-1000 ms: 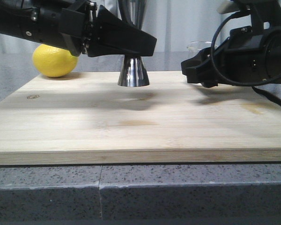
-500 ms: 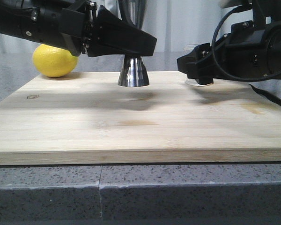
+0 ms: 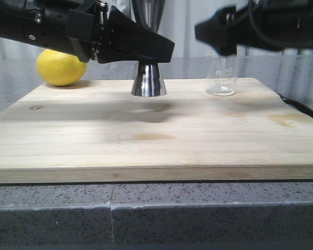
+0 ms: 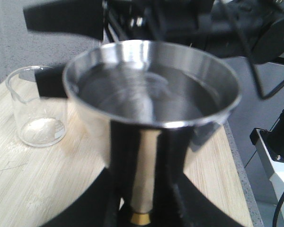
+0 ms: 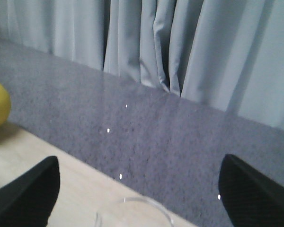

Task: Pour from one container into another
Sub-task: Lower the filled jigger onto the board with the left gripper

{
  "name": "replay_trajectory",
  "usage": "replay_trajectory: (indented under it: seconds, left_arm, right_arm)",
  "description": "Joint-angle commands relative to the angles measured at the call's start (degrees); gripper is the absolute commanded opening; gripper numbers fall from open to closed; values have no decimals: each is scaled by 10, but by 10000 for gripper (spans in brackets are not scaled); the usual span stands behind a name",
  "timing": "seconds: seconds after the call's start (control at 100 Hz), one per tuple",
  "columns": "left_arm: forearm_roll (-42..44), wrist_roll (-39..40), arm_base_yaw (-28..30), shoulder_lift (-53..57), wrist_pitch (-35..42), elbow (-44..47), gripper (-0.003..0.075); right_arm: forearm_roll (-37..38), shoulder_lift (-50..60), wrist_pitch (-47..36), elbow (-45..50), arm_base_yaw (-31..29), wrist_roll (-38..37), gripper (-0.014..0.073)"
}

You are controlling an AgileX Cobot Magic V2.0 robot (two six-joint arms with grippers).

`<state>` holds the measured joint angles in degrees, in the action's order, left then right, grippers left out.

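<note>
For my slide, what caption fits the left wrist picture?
Left tool holds the steel jigger at its gold-banded waist, empty glass beaker standing beside it.

The lemon (image 3: 61, 67) is bright yellow; the jigger (image 3: 148, 79) is mirror steel with a thin gold band — the beaker (image 3: 221, 73) clear with white marks. Pale striped bamboo board (image 3: 146, 135), speckled grey worktop (image 3: 146, 213), black arms — grey-blue curtains (image 5: 180, 47).

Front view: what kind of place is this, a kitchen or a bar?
Probably a staged kitchen or bar counter: a wooden board on speckled stone holds a lemon, a steel jigger and a glass beaker, with curtains behind.
</note>
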<state>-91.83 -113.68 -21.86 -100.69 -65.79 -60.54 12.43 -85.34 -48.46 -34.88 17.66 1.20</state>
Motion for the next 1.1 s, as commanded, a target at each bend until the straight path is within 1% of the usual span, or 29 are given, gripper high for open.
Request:
replay_trajectory:
  seconds: [0.0, 0.14, 0.3, 0.49, 0.61, 0.68, 0.79, 0.9, 1.09]
  left_arm:
    - [-45, 4, -4, 25, -31, -16, -19]
    - [-45, 4, -1, 25, -33, -16, -19]
    - [-45, -11, 23, 25, -78, -16, -19]
    - [-44, -17, 61, 25, -78, -16, -19]
    - [-44, -17, 74, 25, -78, -16, -19]
    - [-42, -18, 75, 25, -78, -16, -19]
    - [-35, -47, 75, 25, -78, -10, -19]
    - [-36, -57, 75, 25, -78, -6, -19]
    - [-57, -88, 75, 25, -78, 10, -19]
  right_arm:
    - [0, 46, -33, -25, 2, 0, 619]
    - [0, 94, -19, -33, 2, 0, 619]
    - [0, 163, 11, -33, 2, 0, 619]
    - [0, 234, 66, -33, 2, 0, 618]
    - [0, 276, 96, -33, 2, 0, 618]
    - [0, 298, 113, -33, 2, 0, 618]
    - [4, 332, 142, -33, 2, 0, 618]
    - [5, 360, 177, -33, 2, 0, 618]
    - [5, 394, 210, -33, 2, 0, 618]
